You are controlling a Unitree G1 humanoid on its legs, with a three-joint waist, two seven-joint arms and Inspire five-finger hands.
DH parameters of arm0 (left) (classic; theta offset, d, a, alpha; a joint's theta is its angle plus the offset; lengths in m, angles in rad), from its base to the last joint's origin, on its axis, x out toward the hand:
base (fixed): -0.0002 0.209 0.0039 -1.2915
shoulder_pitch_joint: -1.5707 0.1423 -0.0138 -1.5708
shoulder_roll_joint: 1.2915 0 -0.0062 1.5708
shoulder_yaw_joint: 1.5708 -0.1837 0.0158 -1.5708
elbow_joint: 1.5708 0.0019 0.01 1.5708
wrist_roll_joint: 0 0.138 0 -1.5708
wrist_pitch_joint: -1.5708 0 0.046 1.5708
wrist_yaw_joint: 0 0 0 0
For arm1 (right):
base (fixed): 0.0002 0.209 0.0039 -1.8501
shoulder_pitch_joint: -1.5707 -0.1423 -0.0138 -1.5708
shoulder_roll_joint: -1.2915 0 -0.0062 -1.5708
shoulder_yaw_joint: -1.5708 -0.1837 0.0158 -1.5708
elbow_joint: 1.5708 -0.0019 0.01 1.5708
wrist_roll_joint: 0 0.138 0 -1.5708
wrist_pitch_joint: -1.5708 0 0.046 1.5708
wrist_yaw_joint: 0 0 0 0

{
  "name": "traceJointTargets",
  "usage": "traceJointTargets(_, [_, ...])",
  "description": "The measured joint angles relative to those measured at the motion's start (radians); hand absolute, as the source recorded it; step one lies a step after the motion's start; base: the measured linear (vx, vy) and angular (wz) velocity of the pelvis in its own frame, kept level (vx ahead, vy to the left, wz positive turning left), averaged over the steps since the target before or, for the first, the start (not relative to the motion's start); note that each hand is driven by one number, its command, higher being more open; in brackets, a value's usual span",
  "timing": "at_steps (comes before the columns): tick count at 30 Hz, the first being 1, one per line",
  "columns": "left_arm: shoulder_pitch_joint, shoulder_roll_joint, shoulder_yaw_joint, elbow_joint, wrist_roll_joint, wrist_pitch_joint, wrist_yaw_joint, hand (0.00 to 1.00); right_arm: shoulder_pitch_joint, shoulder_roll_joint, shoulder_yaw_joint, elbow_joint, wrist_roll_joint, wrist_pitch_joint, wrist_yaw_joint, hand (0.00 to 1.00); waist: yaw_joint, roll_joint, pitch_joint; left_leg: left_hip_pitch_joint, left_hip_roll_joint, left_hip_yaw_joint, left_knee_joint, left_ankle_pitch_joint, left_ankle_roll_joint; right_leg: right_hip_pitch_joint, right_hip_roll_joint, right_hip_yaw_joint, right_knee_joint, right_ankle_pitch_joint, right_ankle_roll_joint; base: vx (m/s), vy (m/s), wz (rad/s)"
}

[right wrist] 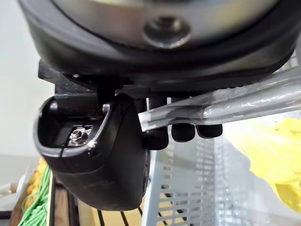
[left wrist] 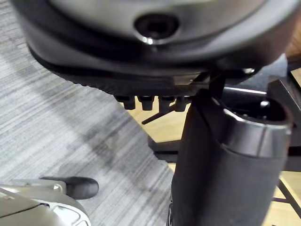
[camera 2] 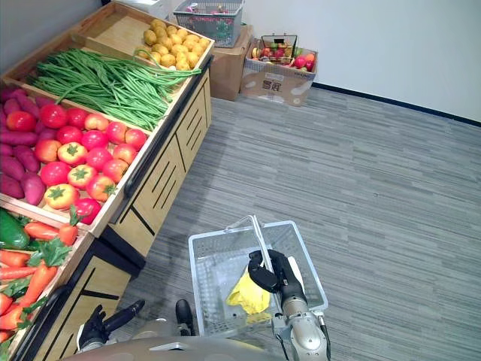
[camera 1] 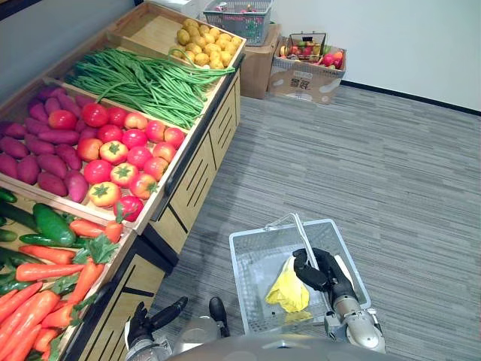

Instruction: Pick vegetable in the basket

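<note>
A pale grey plastic basket hangs low in front of me over the carpet. My right hand is shut on its handle; in the right wrist view the fingers curl under the bar. A crumpled yellow item lies inside the basket, also in the right wrist view. My left hand hangs low beside the wooden stand, fingers relaxed and holding nothing. Carrots and cucumbers fill the nearest bin of the stand.
Along my left the wooden stand also holds tomatoes, purple sweet potatoes, green beans and yellow produce. Cardboard boxes with produce and another basket stand by the far wall. Grey carpet stretches to the right.
</note>
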State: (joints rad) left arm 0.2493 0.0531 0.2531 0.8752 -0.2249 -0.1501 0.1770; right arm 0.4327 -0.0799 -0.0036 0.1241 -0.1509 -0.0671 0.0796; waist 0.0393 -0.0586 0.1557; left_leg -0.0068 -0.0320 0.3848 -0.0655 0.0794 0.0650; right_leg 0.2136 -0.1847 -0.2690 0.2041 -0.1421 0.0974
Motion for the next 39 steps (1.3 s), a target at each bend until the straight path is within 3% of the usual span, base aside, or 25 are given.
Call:
traceJointTargets(5, [0.011, -0.009, 0.038, -0.001, 0.000, 0.000, -0.001, 1.00, -0.019, -0.033, 0.023, 0.001, -0.011, 0.000, -0.001, 0.00, 0.015, -0.016, 0.006, -0.006, -0.037, 0.001, -0.021, 0.000, 0.006, -0.022, -0.042, -0.013, 0.065, -0.050, 0.013, -0.08, 0.022, 0.10])
traceJointTargets(6, [0.016, -0.009, 0.039, -0.005, -0.002, 0.000, -0.003, 1.00, -0.021, -0.035, 0.028, 0.003, -0.012, 0.000, 0.000, 0.00, 0.014, -0.025, 0.004, -0.016, -0.052, 0.019, -0.015, -0.031, -0.018, -0.018, -0.054, -0.039, 0.056, -0.069, -0.010, -0.06, 0.034, 0.31])
traceJointTargets(7, [0.018, 0.008, 0.055, -0.013, -0.002, -0.001, -0.006, 1.00, -0.026, -0.024, 0.037, 0.012, -0.012, -0.001, -0.001, 0.00, 0.016, -0.092, -0.005, -0.046, -0.069, 0.062, 0.072, -0.085, -0.006, -0.026, -0.108, -0.069, 0.023, -0.120, -0.058, -0.02, -0.032, 0.28])
traceJointTargets(8, [0.013, 0.024, 0.083, -0.021, 0.002, -0.004, -0.004, 1.00, -0.041, -0.019, 0.049, 0.007, -0.012, -0.002, 0.000, 0.00, 0.028, -0.096, -0.002, -0.150, 0.002, 0.072, 0.409, -0.227, 0.067, -0.023, -0.124, -0.095, 0.042, -0.201, 0.033, 0.00, -0.028, 0.30])
traceJointTargets(9, [0.013, 0.020, 0.089, -0.015, 0.001, 0.001, 0.001, 1.00, -0.046, -0.024, 0.050, 0.012, -0.018, 0.000, 0.000, 0.00, 0.029, -0.080, 0.006, -0.189, 0.037, 0.064, 0.509, -0.291, 0.044, -0.018, -0.101, -0.115, 0.064, -0.209, 0.033, 0.06, 0.016, 0.59])
traceJointTargets(10, [0.042, 0.009, 0.101, -0.009, 0.001, 0.002, 0.002, 1.00, -0.049, -0.030, 0.057, 0.042, -0.032, 0.021, 0.000, 0.00, 0.037, -0.071, 0.007, -0.185, 0.027, 0.008, 0.561, -0.341, 0.027, 0.029, -0.106, -0.143, 0.119, -0.238, -0.019, 0.10, 0.086, 0.76])
traceJointTargets(11, [0.046, 0.005, 0.102, -0.009, 0.001, 0.003, 0.002, 1.00, -0.047, -0.036, 0.066, 0.045, -0.032, 0.022, 0.001, 0.00, 0.036, -0.090, 0.002, -0.172, 0.009, -0.011, 0.546, -0.344, 0.035, 0.029, -0.118, -0.148, 0.170, -0.210, -0.033, 0.14, 0.101, 1.01])
traceJointTargets(13, [0.053, -0.008, 0.105, -0.008, -0.001, 0.003, -0.001, 1.00, -0.052, -0.045, 0.080, 0.050, -0.033, 0.023, 0.001, 0.00, 0.039, -0.070, 0.010, -0.156, 0.007, -0.061, 0.542, -0.346, 0.041, -0.039, -0.131, -0.141, 0.370, -0.122, -0.083, 0.12, 0.112, 0.98])
traceJointTargets(14, [0.069, -0.008, 0.103, -0.009, 0.001, 0.004, -0.005, 1.00, -0.070, -0.039, 0.086, 0.050, -0.032, 0.023, 0.000, 0.00, 0.038, -0.056, 0.023, -0.137, 0.006, -0.123, 0.542, -0.345, 0.044, -0.117, -0.132, -0.081, 0.562, -0.007, -0.107, 0.12, 0.154, 0.94])
traceJointTargets(18, [0.094, 0.003, 0.124, -0.008, 0.002, 0.025, -0.004, 1.00, -0.087, -0.032, 0.111, 0.028, -0.032, 0.016, 0.005, 0.00, 0.039, -0.066, 0.033, -0.080, -0.055, -0.246, 0.543, -0.360, 0.061, -0.241, -0.080, 0.116, 0.796, -0.052, -0.097, 0.14, 0.106, 1.13])
traceJointTargets(21, [0.093, -0.002, 0.156, -0.008, 0.002, 0.025, -0.005, 1.00, -0.096, -0.032, 0.113, 0.017, -0.031, 0.012, 0.013, 0.00, 0.042, -0.044, 0.035, -0.070, -0.073, -0.314, 0.601, -0.407, 0.066, -0.299, -0.074, 0.150, 0.766, -0.061, -0.095, 0.11, 0.054, 0.84])
traceJointTargets(24, [0.092, 0.005, 0.193, -0.008, 0.002, 0.024, -0.005, 1.00, -0.099, -0.031, 0.114, 0.016, -0.031, 0.012, 0.020, 0.00, 0.045, -0.027, 0.031, -0.061, -0.074, -0.392, 0.657, -0.444, 0.067, -0.338, -0.051, 0.187, 0.599, -0.061, -0.086, 0.17, 0.016, 0.70])
traceJointTargets(28, [0.087, 0.042, 0.197, 0.000, 0.002, 0.024, 0.000, 1.00, -0.103, -0.037, 0.104, 0.016, -0.030, 0.013, 0.010, 0.00, 0.049, -0.025, 0.031, -0.034, -0.076, -0.480, 0.665, -0.451, 0.072, -0.366, 0.008, 0.332, 0.320, -0.048, -0.021, 0.17, -0.055, 0.61])
traceJointTargets(30, [0.059, 0.049, 0.198, 0.010, 0.002, 0.024, 0.006, 1.00, -0.098, -0.039, 0.104, 0.012, -0.028, 0.013, 0.010, 0.00, 0.052, -0.026, 0.031, -0.035, -0.083, -0.515, 0.647, -0.447, 0.076, -0.368, 0.041, 0.410, 0.217, -0.022, 0.024, 0.11, -0.107, 0.35])
traceJointTargets(32, [0.018, 0.045, 0.195, 0.020, 0.002, 0.024, 0.007, 1.00, -0.070, -0.038, 0.107, -0.005, -0.019, 0.013, 0.016, 0.00, 0.040, -0.032, 0.027, -0.036, -0.120, -0.580, 0.604, -0.417, 0.062, -0.315, 0.040, 0.465, 0.097, 0.014, 0.088, 0.07, -0.201, 0.80])
traceJointTargets(33, [-0.002, 0.041, 0.193, 0.018, 0.002, 0.024, 0.005, 1.00, -0.050, -0.038, 0.105, -0.014, -0.012, 0.013, 0.016, 0.00, 0.030, -0.038, 0.024, -0.036, -0.146, -0.623, 0.584, -0.407, 0.045, -0.279, 0.024, 0.449, 0.060, 0.025, 0.105, 0.08, -0.291, 1.40])
traceJointTargets(35, [-0.036, 0.032, 0.196, 0.014, 0.002, 0.015, 0.004, 1.00, -0.030, -0.045, 0.102, -0.016, 0.001, 0.015, 0.020, 0.00, 0.026, -0.058, 0.008, -0.058, -0.179, -0.681, 0.575, -0.408, 0.026, -0.190, -0.001, 0.375, -0.006, 0.016, 0.103, 0.03, -0.254, 1.08])
traceJointTargets(37, [-0.046, 0.010, 0.205, 0.019, 0.002, 0.019, 0.006, 1.00, -0.035, -0.053, 0.102, -0.022, 0.002, 0.015, 0.023, 0.00, 0.028, -0.025, 0.003, -0.074, -0.163, -0.728, 0.583, -0.407, 0.003, -0.190, 0.019, 0.325, 0.006, 0.014, 0.099, -0.04, -0.247, 0.74])
traceJointTargets(39, [-0.050, -0.004, 0.216, 0.020, 0.002, 0.018, 0.008, 1.00, -0.054, -0.053, 0.101, -0.022, 0.002, 0.015, 0.028, 0.00, 0.003, -0.020, -0.002, -0.105, -0.114, -0.744, 0.563, -0.397, -0.013, -0.193, 0.030, 0.242, 0.039, -0.005, 0.069, -0.05, -0.299, 1.30])
